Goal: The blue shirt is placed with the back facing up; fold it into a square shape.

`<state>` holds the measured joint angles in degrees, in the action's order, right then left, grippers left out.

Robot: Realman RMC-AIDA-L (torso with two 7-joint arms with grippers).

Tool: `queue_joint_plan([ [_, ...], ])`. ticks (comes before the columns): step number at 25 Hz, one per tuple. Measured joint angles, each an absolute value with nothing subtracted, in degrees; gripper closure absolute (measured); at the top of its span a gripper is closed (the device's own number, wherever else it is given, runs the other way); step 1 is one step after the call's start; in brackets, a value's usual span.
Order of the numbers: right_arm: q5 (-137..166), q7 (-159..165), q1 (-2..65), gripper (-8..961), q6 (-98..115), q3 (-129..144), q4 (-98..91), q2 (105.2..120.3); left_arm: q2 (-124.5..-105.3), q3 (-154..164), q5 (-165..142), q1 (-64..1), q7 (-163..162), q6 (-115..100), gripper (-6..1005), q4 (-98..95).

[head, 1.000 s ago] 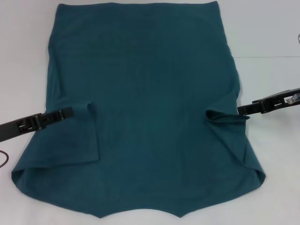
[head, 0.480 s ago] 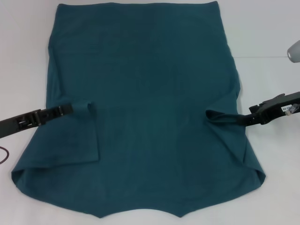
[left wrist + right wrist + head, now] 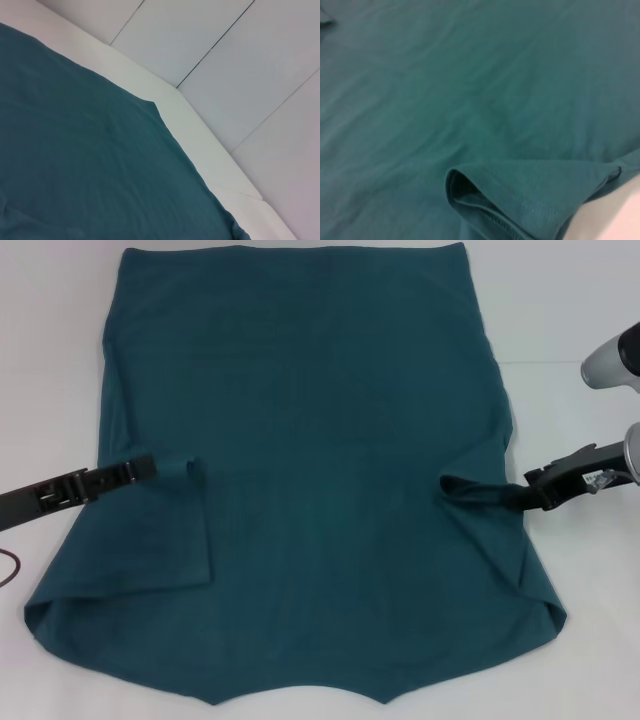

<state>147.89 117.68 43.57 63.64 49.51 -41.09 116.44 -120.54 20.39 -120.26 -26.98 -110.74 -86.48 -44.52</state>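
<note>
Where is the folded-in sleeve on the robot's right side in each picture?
Head view: the right sleeve lies folded onto the blue shirt, at its right edge, beside the right claw.
Left wrist view: not in it; only plain shirt cloth and the white table show.
Right wrist view: the sleeve's stitched opening fills the lower middle.
Shared landmark: the shirt's edge against the white table.
</note>
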Motion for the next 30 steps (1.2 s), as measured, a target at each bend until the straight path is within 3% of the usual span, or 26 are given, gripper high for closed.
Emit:
queue_joint_plan([
  [4,147.75,117.79,43.51,467,63.27,49.24,-42.02,116.98,-120.49,20.39,-120.23,-26.98,-110.74,-86.48,489,-44.48],
  [9,148.01,117.83,43.66,708,63.01,49.51,-42.04,117.15,-120.49,20.39,-120.19,-26.98,-110.74,-86.41,488,-44.47],
  [20,148.02,118.88,43.86,933,64.17,49.49,-42.27,116.84,-120.41,20.39,-119.98,-27.07,-110.74,-86.07,488,-44.38],
  [30,147.53,125.4,45.35,919,74.28,48.96,-44.76,115.66,-120.41,20.39,-119.79,-26.92,-110.74,-86.08,488,-44.38],
])
